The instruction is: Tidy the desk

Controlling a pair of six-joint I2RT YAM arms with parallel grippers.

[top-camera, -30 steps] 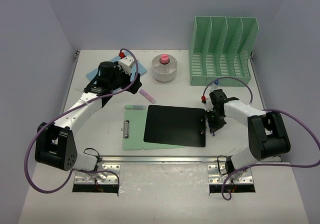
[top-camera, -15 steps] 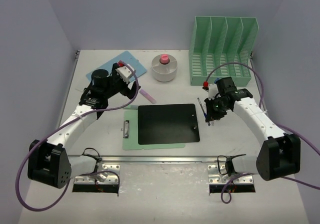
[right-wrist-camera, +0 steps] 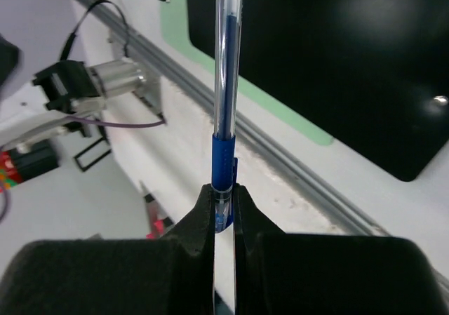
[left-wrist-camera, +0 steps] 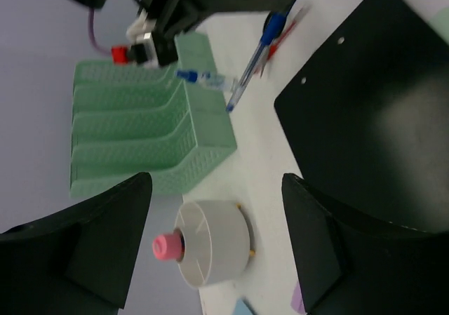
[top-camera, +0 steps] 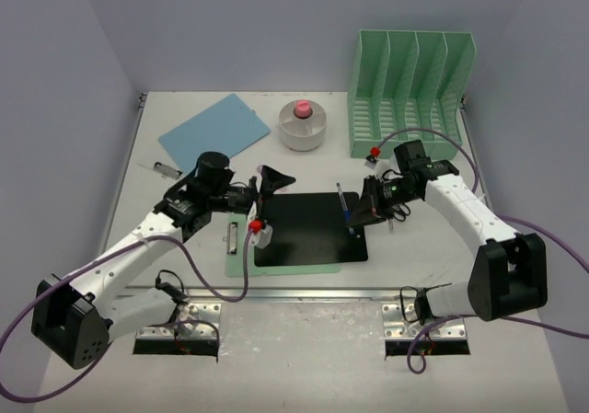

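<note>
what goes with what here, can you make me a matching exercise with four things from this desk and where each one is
Things:
1. blue pen
2. file rack
3. black board
4. round white container

Places:
a. lying on the green clipboard
b. far right corner of the desk
c. clamped in the right gripper
d. between the blue sheet and the file rack

Pairs: 1-c, 2-b, 3-a, 4-d
</note>
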